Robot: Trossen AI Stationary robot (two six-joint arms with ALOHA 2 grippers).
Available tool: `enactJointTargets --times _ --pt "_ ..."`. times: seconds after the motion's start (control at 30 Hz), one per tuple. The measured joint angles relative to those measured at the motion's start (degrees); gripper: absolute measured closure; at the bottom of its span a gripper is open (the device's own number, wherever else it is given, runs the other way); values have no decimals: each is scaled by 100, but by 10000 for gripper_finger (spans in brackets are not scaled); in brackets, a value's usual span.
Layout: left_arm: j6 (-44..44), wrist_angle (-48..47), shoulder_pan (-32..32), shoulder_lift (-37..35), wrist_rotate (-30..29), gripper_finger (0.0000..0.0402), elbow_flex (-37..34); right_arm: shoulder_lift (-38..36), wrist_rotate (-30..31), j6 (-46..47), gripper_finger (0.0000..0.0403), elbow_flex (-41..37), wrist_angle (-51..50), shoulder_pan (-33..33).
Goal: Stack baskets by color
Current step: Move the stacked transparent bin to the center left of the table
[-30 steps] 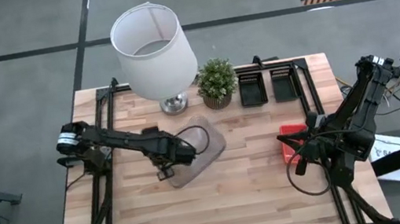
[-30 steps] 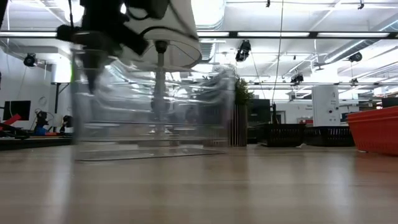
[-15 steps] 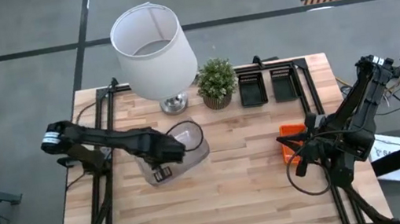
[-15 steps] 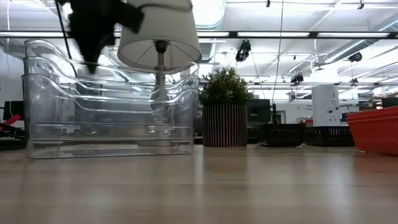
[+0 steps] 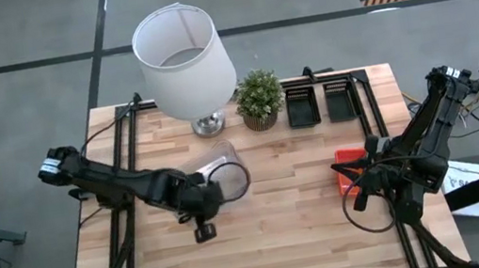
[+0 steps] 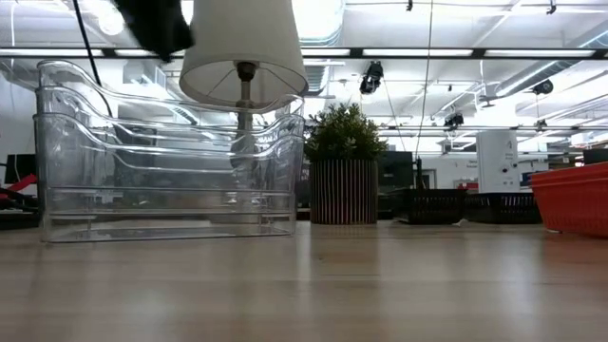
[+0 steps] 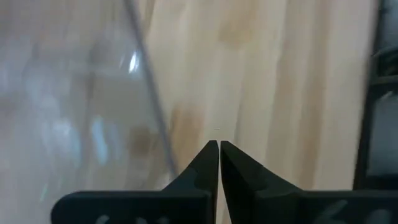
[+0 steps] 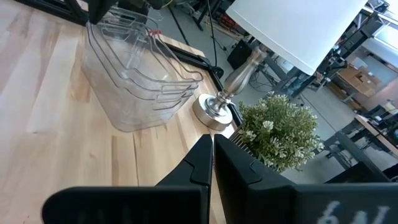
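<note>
Clear baskets [image 5: 225,166] stand nested in one another, flat on the table, in front of the lamp; they also show in the low view [image 6: 171,152] and the right wrist view [image 8: 134,74]. My left gripper [image 5: 203,227] hangs shut above the table, just near of them, touching nothing; the clear rim [image 7: 149,118] runs beside its fingers. A red-orange basket [image 5: 349,156] lies on the table at the right, partly under my right arm. My right gripper [image 8: 211,144] hovers shut beside it, holding nothing. Two black baskets [image 5: 302,106] [image 5: 339,100] sit side by side at the far edge.
A white lampshade on a metal foot [image 5: 182,52] and a small potted plant [image 5: 260,98] stand at the far edge, close behind the clear baskets. Black frame rails [image 5: 120,161] run along the table's left and right sides. Bare wood [image 5: 275,243] lies across the near half.
The clear baskets, upright on the table and in motion a second ago, have swung toward the table's left and settled. My left gripper has come away from them, risen, tipped its fingers further down and drawn toward the near edge.
</note>
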Motion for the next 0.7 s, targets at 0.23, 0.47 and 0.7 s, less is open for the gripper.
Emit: enactJointTargets --times 0.23,0.47,0.7 --pt "-1031 -1404 -46 0 103 401 -1 0 2 0 394 -13 1 -9" --pt "-1053 -1992 -51 -12 988 402 -399 0 4 0 394 -13 2 -9" --pt "-1531 -3272 -46 -13 1508 402 -858 0 4 3 394 -13 4 -9"
